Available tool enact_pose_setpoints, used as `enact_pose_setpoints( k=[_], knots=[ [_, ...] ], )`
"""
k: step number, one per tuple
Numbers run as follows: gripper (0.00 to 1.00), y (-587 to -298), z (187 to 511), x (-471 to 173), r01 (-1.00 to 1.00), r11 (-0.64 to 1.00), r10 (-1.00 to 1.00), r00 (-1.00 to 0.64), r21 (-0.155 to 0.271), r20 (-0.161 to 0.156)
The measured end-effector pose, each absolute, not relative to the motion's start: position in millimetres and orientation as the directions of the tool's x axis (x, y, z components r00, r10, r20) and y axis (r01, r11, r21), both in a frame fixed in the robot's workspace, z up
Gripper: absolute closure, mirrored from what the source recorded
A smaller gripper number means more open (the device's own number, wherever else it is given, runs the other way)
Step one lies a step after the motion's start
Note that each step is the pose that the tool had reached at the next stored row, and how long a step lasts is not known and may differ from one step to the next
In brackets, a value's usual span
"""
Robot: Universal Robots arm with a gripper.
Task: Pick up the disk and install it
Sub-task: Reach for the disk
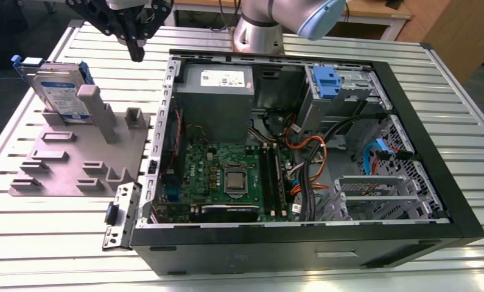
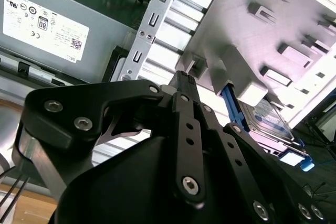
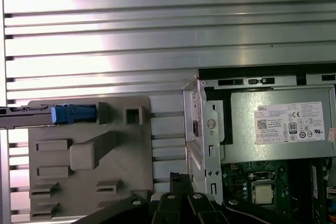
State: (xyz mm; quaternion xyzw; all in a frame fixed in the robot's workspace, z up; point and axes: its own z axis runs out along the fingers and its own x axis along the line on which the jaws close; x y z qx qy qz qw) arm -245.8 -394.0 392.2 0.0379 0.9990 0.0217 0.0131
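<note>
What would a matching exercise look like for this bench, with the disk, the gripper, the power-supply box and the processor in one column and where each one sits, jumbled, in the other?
Things:
1. disk
2. gripper
3. power-supply box
4. processor

Places:
A. on the green board inside the case
B. standing upright in the grey fixture, at the exterior view's left
C. hanging above the slatted table, holding nothing
D. inside the case, wearing a white sticker

Pairs: 1-B, 2-C, 3-D, 4-A
</note>
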Motion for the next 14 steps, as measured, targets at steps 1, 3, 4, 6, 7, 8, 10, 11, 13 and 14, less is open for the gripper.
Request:
enact_pose_setpoints(
  k=[1, 3, 4, 6, 7, 8, 10, 11, 13, 14],
  knots=[
    [0.89, -394, 392, -247, 0.075, 0.996, 0.076, -0.997, 0.044, -0.024],
    [0.89, -394, 392, -249, 0.075, 0.996, 0.076, -0.997, 0.044, -0.024],
    [0.89, -394, 392, -251, 0.075, 0.996, 0.076, -0.997, 0.044, -0.024],
    [0.89, -394, 392, -253, 0.075, 0.996, 0.076, -0.997, 0.044, -0.024],
    [0.89, -394, 392, -254, 0.075, 0.996, 0.076, -0.997, 0.044, -0.024],
    [0.89, -394, 392, -255, 0.075, 0.996, 0.076, -0.997, 0.044, -0.024],
    [0.89, -394, 392, -257, 0.075, 0.996, 0.076, -0.997, 0.044, -0.024],
    [0.89, -393, 392, -258, 0.076, 0.996, 0.077, -0.997, 0.044, -0.024],
    [0.89, -393, 392, -261, 0.076, 0.996, 0.077, -0.997, 0.044, -0.024],
    [0.89, -393, 392, -263, 0.076, 0.996, 0.077, -0.997, 0.044, -0.024]
  ],
)
